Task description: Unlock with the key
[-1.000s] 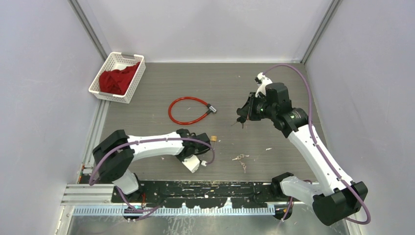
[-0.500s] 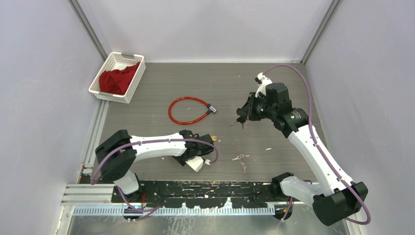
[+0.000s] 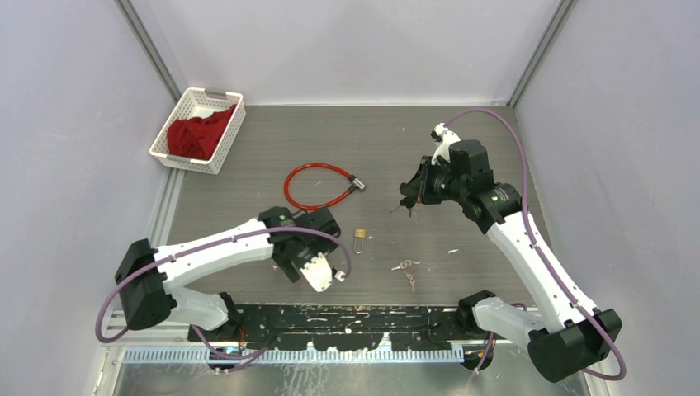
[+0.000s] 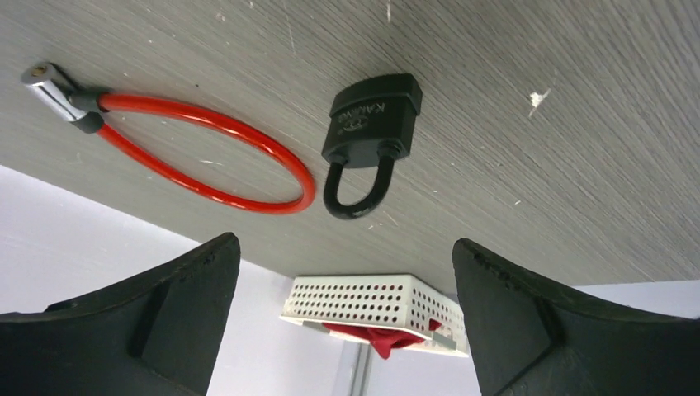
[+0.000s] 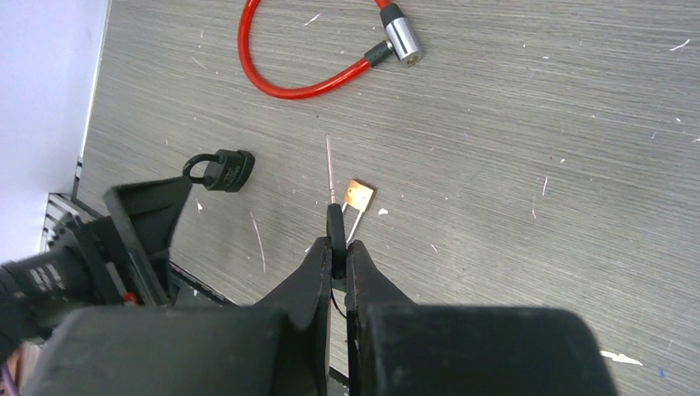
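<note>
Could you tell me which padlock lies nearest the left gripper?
The black padlock, just ahead of the left gripper; the brass padlock lies farther off.

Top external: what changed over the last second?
The left tool opened at the brass padlock, and its arm drew back to the left. The padlock now lies uncovered with nothing gripping it. Unchanged: the right tool is shut on the key and has not moved. The red cable lock and basket are where they were.

small padlock (image 3: pixel 361 239) near red cable lock (image 3: pixel 286 186)
</note>
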Tool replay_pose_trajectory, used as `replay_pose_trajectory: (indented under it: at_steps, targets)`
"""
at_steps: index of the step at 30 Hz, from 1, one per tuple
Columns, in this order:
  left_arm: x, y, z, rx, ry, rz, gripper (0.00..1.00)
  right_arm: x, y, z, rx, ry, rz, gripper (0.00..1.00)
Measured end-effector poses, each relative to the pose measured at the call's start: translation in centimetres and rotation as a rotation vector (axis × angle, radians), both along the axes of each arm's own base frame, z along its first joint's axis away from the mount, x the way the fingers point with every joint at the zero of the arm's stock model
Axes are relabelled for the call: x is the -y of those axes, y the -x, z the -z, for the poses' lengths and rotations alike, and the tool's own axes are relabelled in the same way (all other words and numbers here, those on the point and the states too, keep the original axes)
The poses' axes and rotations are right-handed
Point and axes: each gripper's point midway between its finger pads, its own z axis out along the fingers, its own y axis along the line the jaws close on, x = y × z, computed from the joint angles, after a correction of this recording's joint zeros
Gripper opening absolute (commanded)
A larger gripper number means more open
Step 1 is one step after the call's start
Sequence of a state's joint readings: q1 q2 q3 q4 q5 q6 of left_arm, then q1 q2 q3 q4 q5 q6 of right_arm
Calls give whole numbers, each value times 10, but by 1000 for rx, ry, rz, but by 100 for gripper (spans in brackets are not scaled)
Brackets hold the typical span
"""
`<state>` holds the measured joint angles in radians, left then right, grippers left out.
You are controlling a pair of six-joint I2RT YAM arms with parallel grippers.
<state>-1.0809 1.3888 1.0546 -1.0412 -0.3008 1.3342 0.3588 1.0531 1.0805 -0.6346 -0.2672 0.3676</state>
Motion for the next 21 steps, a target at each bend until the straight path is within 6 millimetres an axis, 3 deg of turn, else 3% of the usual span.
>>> replay_pose_trajectory:
  at_steps: [2, 10, 21]
  targets:
    - [-6, 0, -4, -52, 30, 33, 95, 0, 1, 1, -3, 2, 0, 1]
    - [-42, -14, 16, -292, 48, 112, 93, 2, 4, 3, -17, 10, 1, 1]
    - [-11, -19, 39, -388, 145, 346, 88, 6, 8, 1, -16, 18, 10, 1]
